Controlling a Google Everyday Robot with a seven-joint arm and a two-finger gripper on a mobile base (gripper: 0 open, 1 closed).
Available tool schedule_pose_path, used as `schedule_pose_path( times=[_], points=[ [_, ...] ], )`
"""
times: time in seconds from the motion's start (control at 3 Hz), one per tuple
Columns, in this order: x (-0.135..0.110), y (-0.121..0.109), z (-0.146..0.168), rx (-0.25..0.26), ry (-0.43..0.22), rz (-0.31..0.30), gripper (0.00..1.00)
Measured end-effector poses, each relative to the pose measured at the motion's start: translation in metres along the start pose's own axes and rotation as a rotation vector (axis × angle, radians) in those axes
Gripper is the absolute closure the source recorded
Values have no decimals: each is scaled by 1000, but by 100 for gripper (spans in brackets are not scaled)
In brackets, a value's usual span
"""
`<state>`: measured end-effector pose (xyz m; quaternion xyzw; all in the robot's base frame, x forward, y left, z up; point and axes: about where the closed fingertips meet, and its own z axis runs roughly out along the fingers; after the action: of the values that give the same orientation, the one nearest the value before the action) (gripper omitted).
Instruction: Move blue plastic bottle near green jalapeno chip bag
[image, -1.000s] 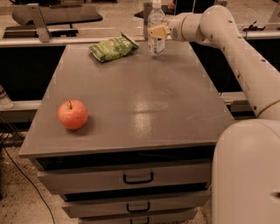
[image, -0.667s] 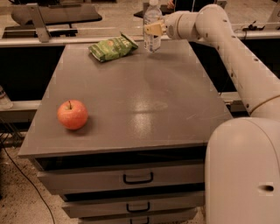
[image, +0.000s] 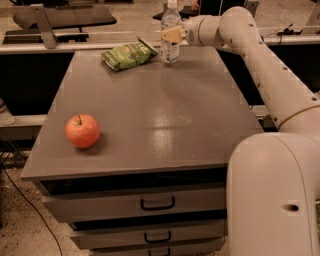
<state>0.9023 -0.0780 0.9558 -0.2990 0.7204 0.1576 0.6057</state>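
Tall clear plastic water bottle w/ white screw cap (image: 169, 51) stands upright at the far edge of the flat grey table (image: 165, 115), slightly R of ctr; whether its base rests on the surface or hangs just above it cannot be told. Two-finger pincer (image: 173, 35) w/ tan pads reaches in from the R at approx. the bottle's mid-height and is opening at the bottle body, one pad lying across the bottle's front. Small crinkled bright-green snack bag (image: 129, 54) lies flat on the table just L of the bottle, its R tip close to the bottle's lower part; whether the two touch cannot be told. Round red-orange apple w/ short stem (image: 82, 131) sits upright near the front-L corner, well apart from both bag and bottle. White jointed robot arm (image: 260, 70) runs from the pincer along the table's R side down to the large white rounded robot body (image: 272, 195) in the front-R foreground, which overlaps the table's front-R corner. Below the tabletop: stacked grey drawers w/ dark bar handles (image: 157, 203). Thin black cable (image: 22, 197) trails over the speckled floor at lower L.
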Motion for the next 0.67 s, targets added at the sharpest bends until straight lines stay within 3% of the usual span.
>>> schedule_pose_path(
  times=[0.67],
  points=[
    [10,11,10,-25,19,24,12]
  ],
)
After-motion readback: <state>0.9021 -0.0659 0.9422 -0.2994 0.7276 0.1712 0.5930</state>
